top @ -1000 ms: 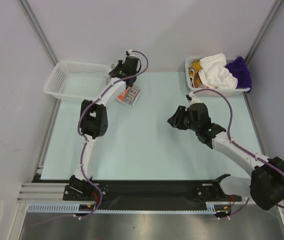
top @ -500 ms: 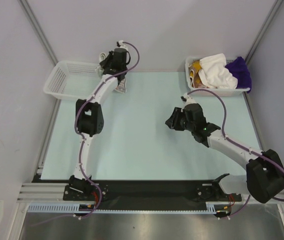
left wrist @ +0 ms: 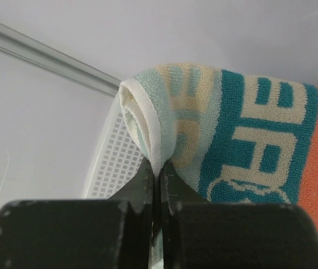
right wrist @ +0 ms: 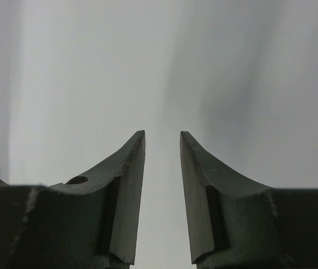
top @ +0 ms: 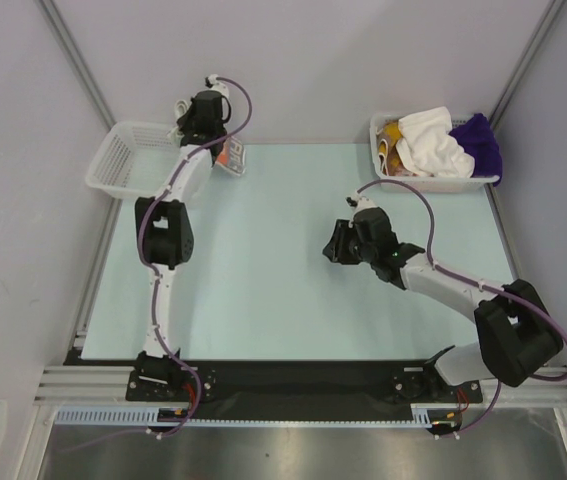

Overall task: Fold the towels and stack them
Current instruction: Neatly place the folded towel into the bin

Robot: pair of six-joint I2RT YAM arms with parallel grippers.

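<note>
towels [top: 431, 140] heap in the far basket [top: 433, 183] beyond the right gripper [right wrist: 162, 140], whose jaws are apart. pale green table [top: 263, 280], grey walls [top: 313, 60]. the left gripper [left wrist: 157, 171], clamped on the printed towel [left wrist: 248, 134], has swung it off the table toward the mesh basket [top: 123, 170].

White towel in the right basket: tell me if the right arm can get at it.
Probably yes: the towel lies uppermost, the right gripper is open and empty, nothing between.

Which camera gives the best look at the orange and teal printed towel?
Left wrist: the printed towel is large in the frame, pinched between the fingers. The top view shows it small; right wrist shows none.
</note>
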